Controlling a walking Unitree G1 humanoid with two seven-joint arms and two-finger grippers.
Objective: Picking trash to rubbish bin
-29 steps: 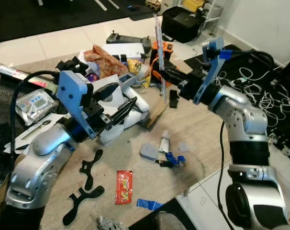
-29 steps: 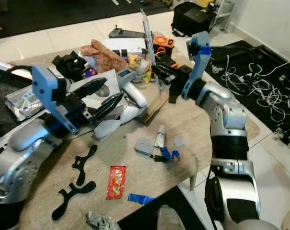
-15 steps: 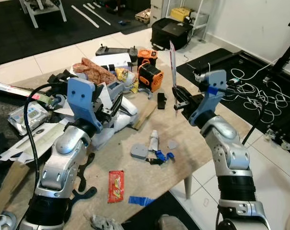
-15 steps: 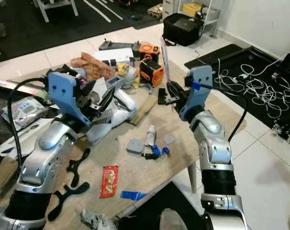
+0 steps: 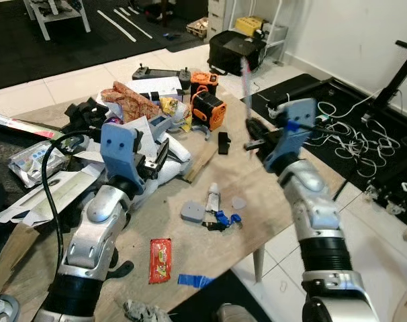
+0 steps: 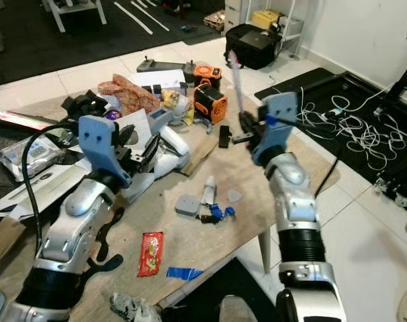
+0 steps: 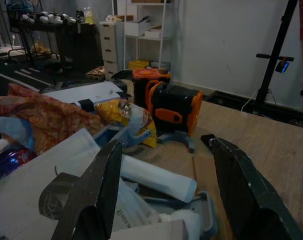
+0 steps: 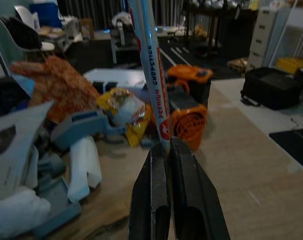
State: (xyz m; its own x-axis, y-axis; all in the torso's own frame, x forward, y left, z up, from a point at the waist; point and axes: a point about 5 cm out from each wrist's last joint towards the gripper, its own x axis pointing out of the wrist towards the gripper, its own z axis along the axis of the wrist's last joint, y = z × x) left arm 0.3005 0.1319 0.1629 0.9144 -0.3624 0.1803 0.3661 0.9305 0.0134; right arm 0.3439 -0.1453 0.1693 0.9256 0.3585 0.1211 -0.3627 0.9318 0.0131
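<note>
My right gripper is clamped tight on a chopstick wrapper (red print on white), holding it upright above the far side of the wooden table, near the orange tool. My left gripper hovers with its fingers spread wide and empty over the clutter of white packaging.

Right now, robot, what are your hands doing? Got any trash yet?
Right gripper shut on chopstick wrapper, held upright above table. Left gripper open, over the clutter pile. Red snack wrapper on table.
</note>
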